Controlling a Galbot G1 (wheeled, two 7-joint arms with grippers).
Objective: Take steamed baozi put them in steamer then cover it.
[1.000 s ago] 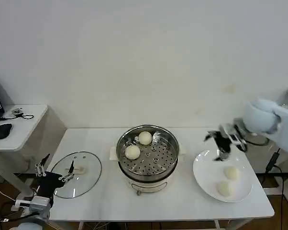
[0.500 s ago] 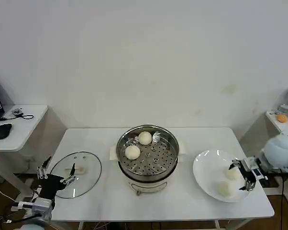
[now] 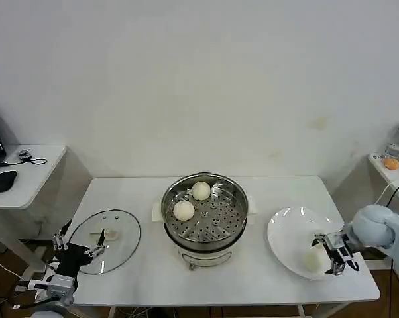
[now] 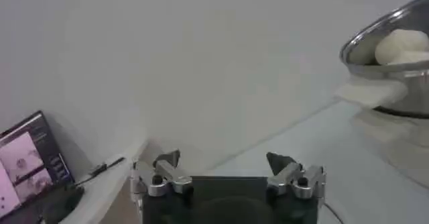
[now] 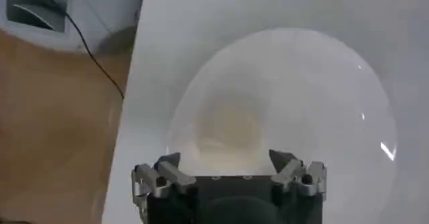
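The steamer (image 3: 219, 228) stands mid-table with two steamed baozi (image 3: 200, 190) (image 3: 183, 210) on its perforated tray. A white plate (image 3: 285, 233) to its right carries two more baozi (image 3: 311, 261). My right gripper (image 3: 332, 254) hangs low over the plate's right side, right beside those buns. In the right wrist view it (image 5: 224, 159) is open, with a baozi (image 5: 228, 133) just ahead of its fingertips and not touched. The cover (image 3: 116, 240) lies flat at the table's left. My left gripper (image 3: 77, 248) waits open at the cover's left edge, holding nothing (image 4: 223, 160).
A side desk (image 3: 34, 165) with a mouse stands at the far left. A small shelf with an orange thing (image 3: 390, 163) is at the far right. From the left wrist view the steamer (image 4: 392, 61) sits far off across bare tabletop.
My right arm has come down from above the plate's back edge to its right side, close to the baozi. The left arm has barely shifted.
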